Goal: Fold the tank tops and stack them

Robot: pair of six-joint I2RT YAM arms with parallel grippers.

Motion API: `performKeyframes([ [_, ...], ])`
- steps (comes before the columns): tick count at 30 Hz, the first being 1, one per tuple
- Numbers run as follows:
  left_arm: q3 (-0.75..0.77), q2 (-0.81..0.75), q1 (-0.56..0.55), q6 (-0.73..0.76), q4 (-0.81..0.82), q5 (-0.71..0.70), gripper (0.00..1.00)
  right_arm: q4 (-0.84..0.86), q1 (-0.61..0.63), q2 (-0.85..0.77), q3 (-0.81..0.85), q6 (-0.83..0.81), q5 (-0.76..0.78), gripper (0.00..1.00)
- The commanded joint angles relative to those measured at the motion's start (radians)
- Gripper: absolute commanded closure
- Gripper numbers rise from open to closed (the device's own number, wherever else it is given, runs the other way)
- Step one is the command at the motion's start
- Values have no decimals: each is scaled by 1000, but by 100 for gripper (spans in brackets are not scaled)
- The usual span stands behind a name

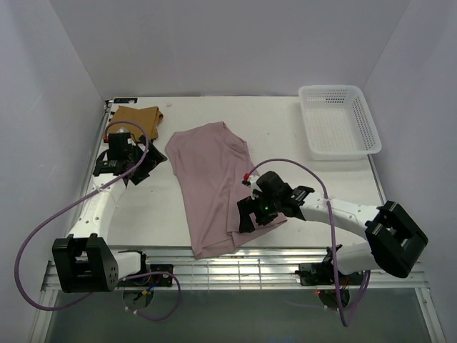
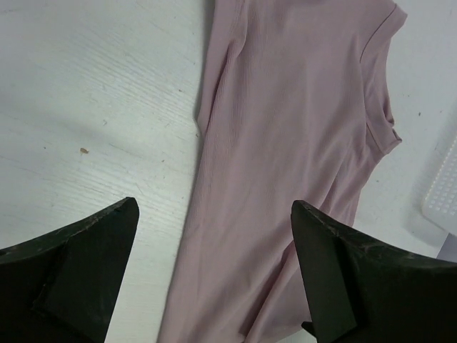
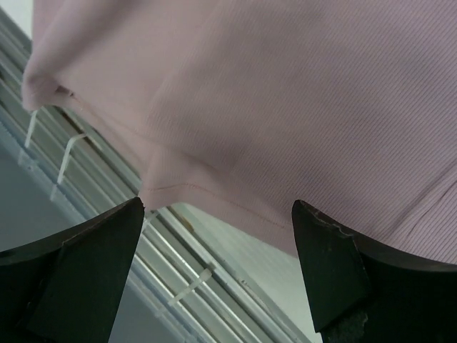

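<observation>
The pale pink tank top (image 1: 211, 182) lies spread lengthwise mid-table, its hem at the front edge. It also shows in the left wrist view (image 2: 300, 143) and the right wrist view (image 3: 285, 93). The tan-brown tank top (image 1: 139, 116) lies folded at the back left corner. The striped tank top is not in view. My left gripper (image 1: 150, 163) is open and empty just left of the pink top, its fingers (image 2: 78, 264) wide apart. My right gripper (image 1: 248, 214) is open and empty over the pink top's near right hem; both fingers show dark above the cloth.
A white mesh basket (image 1: 338, 121) stands at the back right; its corner shows in the left wrist view (image 2: 443, 193). A slotted metal rail (image 1: 235, 268) runs along the table's front edge, just below the pink hem (image 3: 186, 279). White walls close in on both sides.
</observation>
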Motion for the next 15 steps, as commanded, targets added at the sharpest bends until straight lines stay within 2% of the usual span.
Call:
performKeyframes([
  [1,9,29,0,-17,36,67,2,97,-1,56,8,31,43,10],
  [4,35,92,-57,-12,131,167,2,97,-10,139,27,17,64,10],
  [5,50,156,-71,-8,153,194,2,94,-15,171,31,20,69,10],
  [7,124,239,-121,2,191,196,2,94,-38,191,25,22,61,10],
  [8,153,338,-135,17,200,201,2,94,-48,203,21,22,58,10],
  [11,296,504,-174,41,200,181,2,84,-108,215,10,5,52,10],
  [12,334,610,-177,49,182,178,2,82,-146,217,7,-6,44,10],
  [15,438,777,-181,51,177,178,2,62,-219,232,21,-62,12,10],
])
